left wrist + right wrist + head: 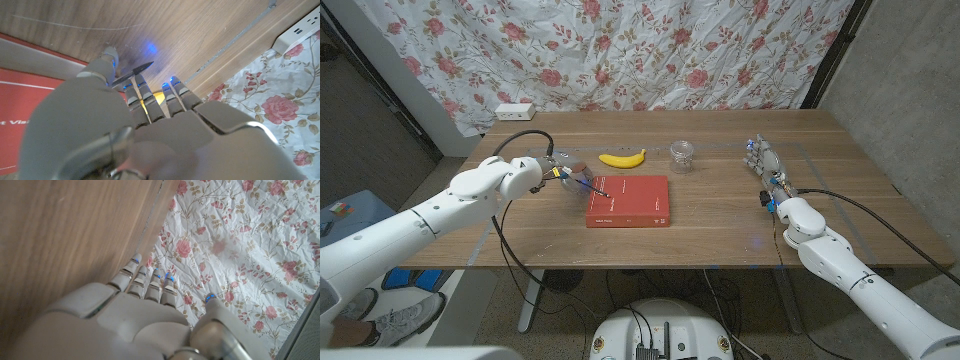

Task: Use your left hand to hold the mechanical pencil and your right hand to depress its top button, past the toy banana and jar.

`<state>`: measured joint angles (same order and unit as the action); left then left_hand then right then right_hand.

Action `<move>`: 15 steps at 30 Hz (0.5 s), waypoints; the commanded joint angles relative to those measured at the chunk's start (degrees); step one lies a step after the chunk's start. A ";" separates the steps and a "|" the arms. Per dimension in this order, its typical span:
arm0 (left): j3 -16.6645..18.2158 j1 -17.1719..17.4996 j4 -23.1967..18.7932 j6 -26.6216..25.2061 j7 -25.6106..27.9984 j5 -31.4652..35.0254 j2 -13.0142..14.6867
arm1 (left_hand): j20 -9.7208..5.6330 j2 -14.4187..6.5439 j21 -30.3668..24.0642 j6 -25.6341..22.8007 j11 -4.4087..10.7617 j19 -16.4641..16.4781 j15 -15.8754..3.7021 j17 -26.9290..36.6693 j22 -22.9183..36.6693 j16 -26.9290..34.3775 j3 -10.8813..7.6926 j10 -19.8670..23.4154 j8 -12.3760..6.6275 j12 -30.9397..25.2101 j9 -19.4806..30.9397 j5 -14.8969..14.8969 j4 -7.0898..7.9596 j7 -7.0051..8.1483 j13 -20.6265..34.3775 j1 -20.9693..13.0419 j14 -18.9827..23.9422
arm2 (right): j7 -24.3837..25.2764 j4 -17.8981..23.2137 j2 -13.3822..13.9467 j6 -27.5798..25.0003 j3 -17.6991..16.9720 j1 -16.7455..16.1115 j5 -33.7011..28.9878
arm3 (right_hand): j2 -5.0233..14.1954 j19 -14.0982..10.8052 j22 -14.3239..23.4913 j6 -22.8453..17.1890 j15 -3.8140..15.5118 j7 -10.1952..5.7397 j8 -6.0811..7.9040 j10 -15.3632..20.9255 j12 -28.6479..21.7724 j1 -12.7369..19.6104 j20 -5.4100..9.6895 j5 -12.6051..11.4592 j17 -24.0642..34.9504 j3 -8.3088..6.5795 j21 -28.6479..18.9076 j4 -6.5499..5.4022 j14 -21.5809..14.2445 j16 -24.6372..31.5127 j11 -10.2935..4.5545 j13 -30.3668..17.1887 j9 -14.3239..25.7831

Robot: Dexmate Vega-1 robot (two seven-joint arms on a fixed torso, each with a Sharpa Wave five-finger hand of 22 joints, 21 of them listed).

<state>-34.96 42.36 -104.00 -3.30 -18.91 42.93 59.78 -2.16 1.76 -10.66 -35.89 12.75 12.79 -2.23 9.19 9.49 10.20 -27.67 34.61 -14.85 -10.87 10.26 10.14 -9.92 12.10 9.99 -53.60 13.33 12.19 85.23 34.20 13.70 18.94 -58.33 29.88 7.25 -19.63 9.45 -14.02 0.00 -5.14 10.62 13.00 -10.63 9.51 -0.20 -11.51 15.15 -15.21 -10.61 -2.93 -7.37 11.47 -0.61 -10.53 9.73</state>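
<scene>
Floral cloth hung behind a wooden tabletop. Toward the left, the left hand pinched the pencil between its fingers, holding it just above the far-left corner of a red book. The pencil's button end pointed out over the book; its writing tip was on the hand's side, away from the book. Just beyond the book lay the banana, with the jar to its right. The right hand stood well apart on the right side of the tabletop, its fingers straight, close together and holding nothing.

Judged from this, the press had not begun. The right hand would need to cross past the jar and banana, and a low sweep could knock either one. Even with the button sticking out of the left hand's grip, the right fingers might push the hand or the pencil's side instead, tilting or dislodging it.
</scene>
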 commanded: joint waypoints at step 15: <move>1.05 2.54 -2.54 -4.06 2.09 -0.20 0.72 | -4.73 -0.76 -0.55 -8.94 -0.02 3.84 -9.89 0.38 0.26 0.18 3.81 8.93 0.70 -0.27 0.12 0.34 0.13 -0.25 -0.01 -2.75 5.40 | -0.61 -1.51 -0.55 -0.57 0.75 1.40 0.07 | 0.02 -0.48 0.19 -1.14 0.42 -0.02 0.44 0.78 -0.56 -0.73 0.15 -0.53 -0.09 -0.75 -0.27 0.23 -0.22 0.56 -0.20 -0.18 0.27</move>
<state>-34.50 43.69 -105.33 -5.60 -17.25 43.11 60.04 -2.19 0.83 -11.10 -43.14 12.77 15.83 -2.40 9.48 9.48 10.20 -24.35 42.22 -14.18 -10.87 10.26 10.14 -9.71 11.93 9.86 -55.58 17.86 11.77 84.20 33.89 13.42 19.36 -57.41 29.90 7.25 -19.63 9.45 -14.64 0.00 -5.13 10.82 13.21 -10.63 9.52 -0.20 -11.51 14.88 -15.45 -10.61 -2.69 -7.37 11.47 -0.82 -10.53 9.72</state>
